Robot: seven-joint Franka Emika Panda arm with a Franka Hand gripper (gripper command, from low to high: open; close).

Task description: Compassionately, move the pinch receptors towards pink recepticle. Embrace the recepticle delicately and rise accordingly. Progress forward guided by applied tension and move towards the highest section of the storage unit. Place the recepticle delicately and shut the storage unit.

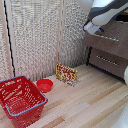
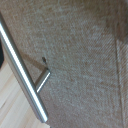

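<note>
At the storage unit [image 1: 107, 50], upper front: white arm with claw [image 1: 98, 31] against the top drawer; fingers too blurred to tell if apart or together. Pink recepticle not seen. Wrist view: silver bar handle [image 2: 22, 70] close, brown drawer face behind.

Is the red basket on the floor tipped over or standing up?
Standing up. The red basket sits flat on the wooden floor, its open top facing upward.
</note>
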